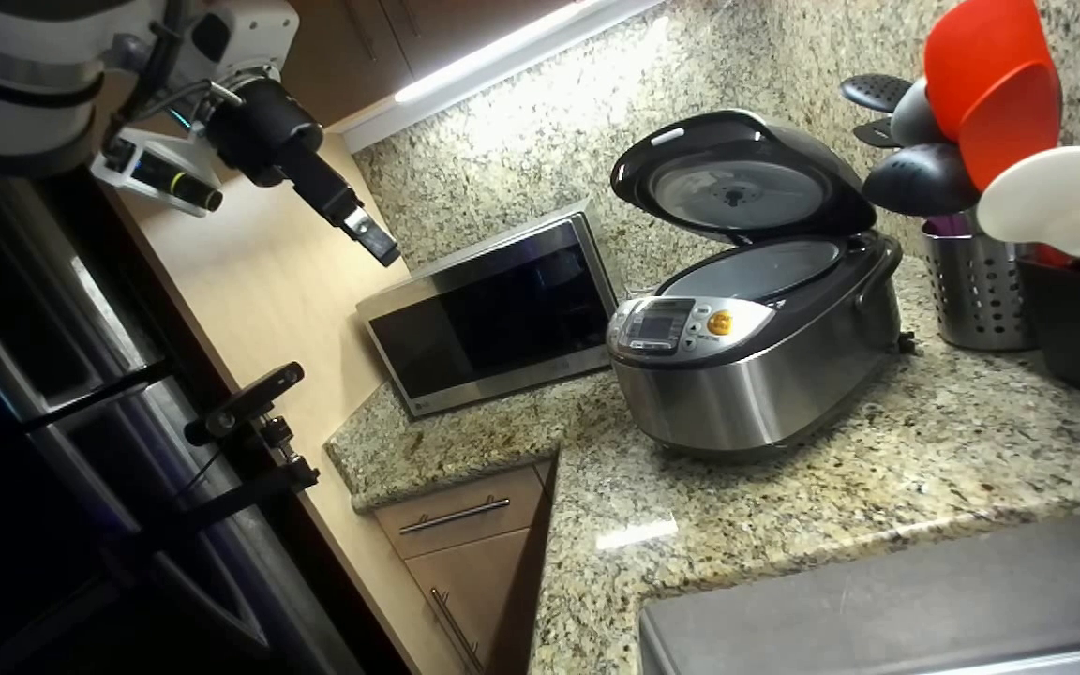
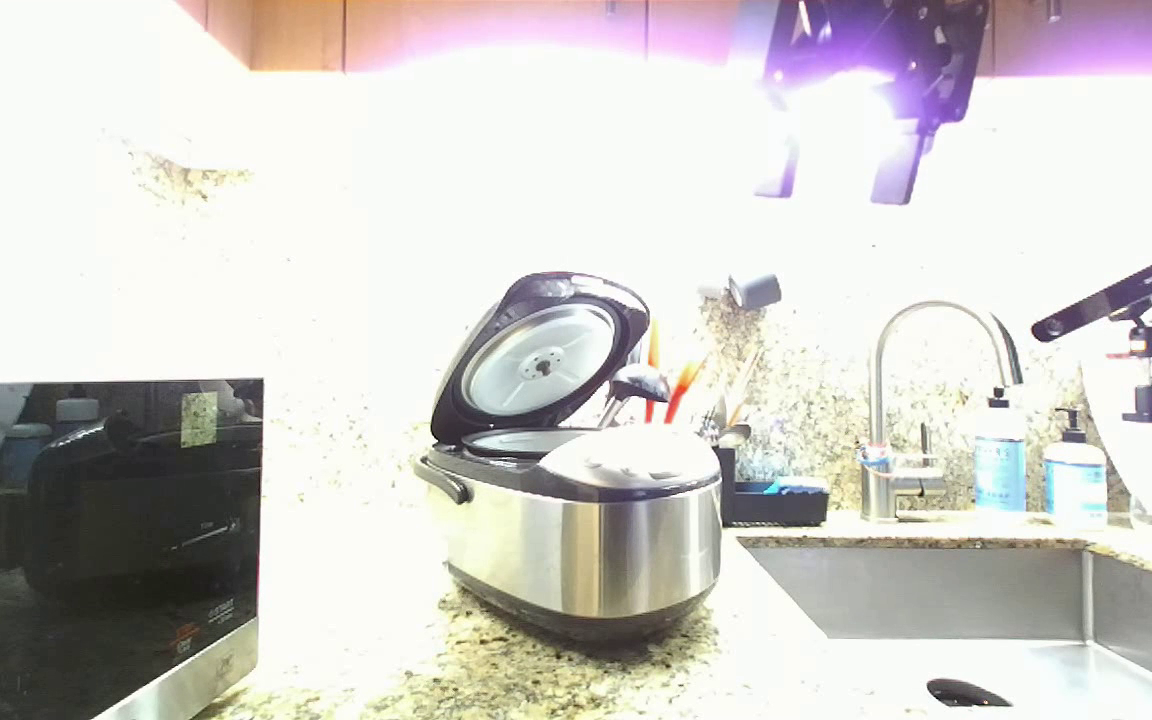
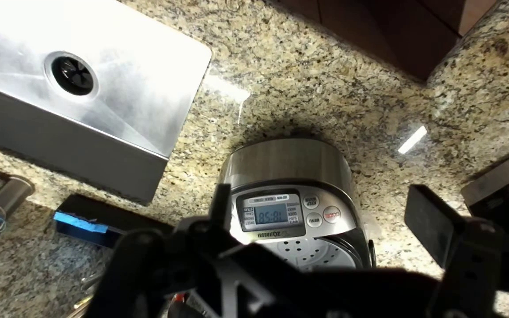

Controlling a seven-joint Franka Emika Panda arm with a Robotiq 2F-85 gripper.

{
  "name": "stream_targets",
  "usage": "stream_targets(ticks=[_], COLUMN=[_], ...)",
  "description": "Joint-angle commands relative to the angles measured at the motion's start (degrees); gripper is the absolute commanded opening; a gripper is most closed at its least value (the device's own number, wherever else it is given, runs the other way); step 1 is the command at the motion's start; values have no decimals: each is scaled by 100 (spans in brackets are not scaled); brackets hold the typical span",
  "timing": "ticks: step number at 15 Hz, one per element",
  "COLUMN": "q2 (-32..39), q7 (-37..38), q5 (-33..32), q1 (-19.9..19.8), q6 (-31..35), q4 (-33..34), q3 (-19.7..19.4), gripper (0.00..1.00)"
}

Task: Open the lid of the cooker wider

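The silver-grey cooker [image 1: 737, 398] stands on the granite counter; it also shows in an exterior view [image 2: 576, 555] and in the wrist view [image 3: 287, 161]. Its round black lid [image 1: 733, 192] is raised on its rear hinge and tilts back, partly open, with the grey inner plate showing; it also shows in an exterior view [image 2: 544, 360]. In the wrist view the lid is hidden behind the gripper body. My gripper [image 1: 376, 246] is raised above lid height, apart from the cooker. Its two fingers are spread and empty, as an exterior view [image 2: 834, 195] and the wrist view [image 3: 320, 194] show.
A silver microwave [image 1: 493, 319] stands beside the cooker. A perforated utensil holder [image 1: 981, 291] with red, black and white utensils stands near the lid's hinge side. A sink [image 2: 936, 595] with a faucet [image 2: 876, 400] is at the other side. Cabinets [image 1: 352, 56] hang above.
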Motion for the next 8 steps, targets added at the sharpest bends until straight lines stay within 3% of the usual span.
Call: stream_targets(ticks=[1,8], q2=[137,870], q7=[611,1875], q5=[-595,-1986], q1=[150,210], q6=[7,-121], q4=[72,790], q3=[-134,-459], gripper=[100,100])
